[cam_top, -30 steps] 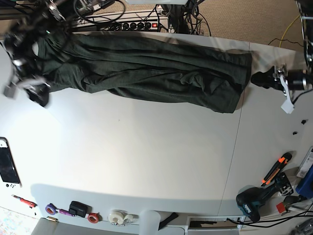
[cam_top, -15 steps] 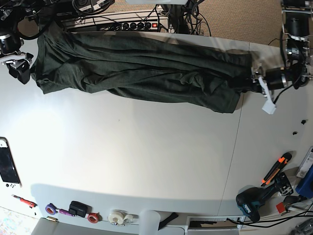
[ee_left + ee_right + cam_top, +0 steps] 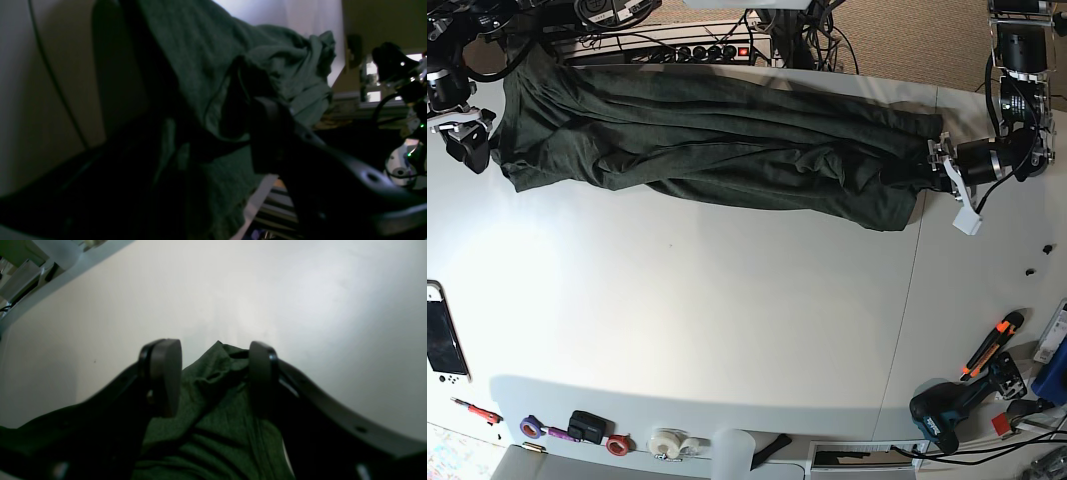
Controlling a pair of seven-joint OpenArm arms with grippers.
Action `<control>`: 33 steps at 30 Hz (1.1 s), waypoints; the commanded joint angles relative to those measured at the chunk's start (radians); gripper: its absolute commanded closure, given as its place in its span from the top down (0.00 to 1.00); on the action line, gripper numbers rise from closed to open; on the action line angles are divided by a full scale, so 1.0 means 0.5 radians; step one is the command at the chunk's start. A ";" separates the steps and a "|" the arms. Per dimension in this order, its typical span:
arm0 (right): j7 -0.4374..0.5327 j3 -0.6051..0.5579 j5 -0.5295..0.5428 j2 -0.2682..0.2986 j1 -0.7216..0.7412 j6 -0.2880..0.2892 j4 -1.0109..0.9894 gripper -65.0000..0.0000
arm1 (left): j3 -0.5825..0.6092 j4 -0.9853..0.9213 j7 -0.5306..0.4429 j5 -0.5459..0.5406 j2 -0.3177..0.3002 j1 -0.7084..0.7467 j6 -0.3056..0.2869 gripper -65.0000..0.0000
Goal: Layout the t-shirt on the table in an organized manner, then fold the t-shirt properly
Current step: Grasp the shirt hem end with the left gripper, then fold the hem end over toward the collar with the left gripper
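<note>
Stretched long across the far part of the counter (image 3: 727, 330): the t-shirt (image 3: 707, 140), dark green, rumpled in lengthwise folds, one end near the base view's left edge, the other reaching the thin dark seam (image 3: 914, 290) crossing the counter on that view's right

Far edge of the t-shirt close along the counter's back rim, beside a power strip (image 3: 717, 50) and tangled cables

At the right-hand end in the base view: left gripper (image 3: 935, 168) pushed into the bunched cloth, fabric gathered around its dark fingers (image 3: 267, 133) in the left wrist view; whether pressed together on the cloth cannot be told, too dark and one finger hidden

At the left-hand end: right gripper (image 3: 469, 140) just beside the t-shirt's corner, spread wide, pads (image 3: 165, 373) apart with a peak of green cloth (image 3: 217, 390) between them and bare white counter (image 3: 300, 306) beyond; not pinching

Open room: broad bare white stretch across the whole middle and near side of the counter

Clutter only at the near rim and side margins: handheld console (image 3: 442, 335) at the left edge, tape rolls (image 3: 667, 442) along the front, a drill (image 3: 947, 410) and an orange-handled tool (image 3: 992, 342) at the front right corner
</note>
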 commanded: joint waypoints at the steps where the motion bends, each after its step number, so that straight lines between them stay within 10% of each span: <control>1: 0.038 0.004 0.055 0.037 0.002 0.010 0.036 0.49 | 0.011 -0.014 0.097 0.134 -0.005 0.024 0.054 0.46; 6: 0.038 0.004 0.055 0.037 0.002 0.010 0.036 0.49 | 0.011 -0.014 0.098 0.131 -0.005 0.023 0.054 0.42; 9: 0.038 0.004 0.055 0.037 0.002 0.010 0.036 0.49 | 0.011 -0.014 0.074 0.073 -0.006 0.023 0.051 0.00; 16: 0.039 0.004 0.053 0.037 0.002 0.011 0.035 0.49 | 0.011 0.076 0.260 -0.248 0.002 -0.010 -0.233 0.00; 33: 0.039 0.004 0.052 0.027 0.002 0.010 0.035 0.49 | 0.312 0.676 0.156 -0.248 0.483 -0.001 -0.244 0.00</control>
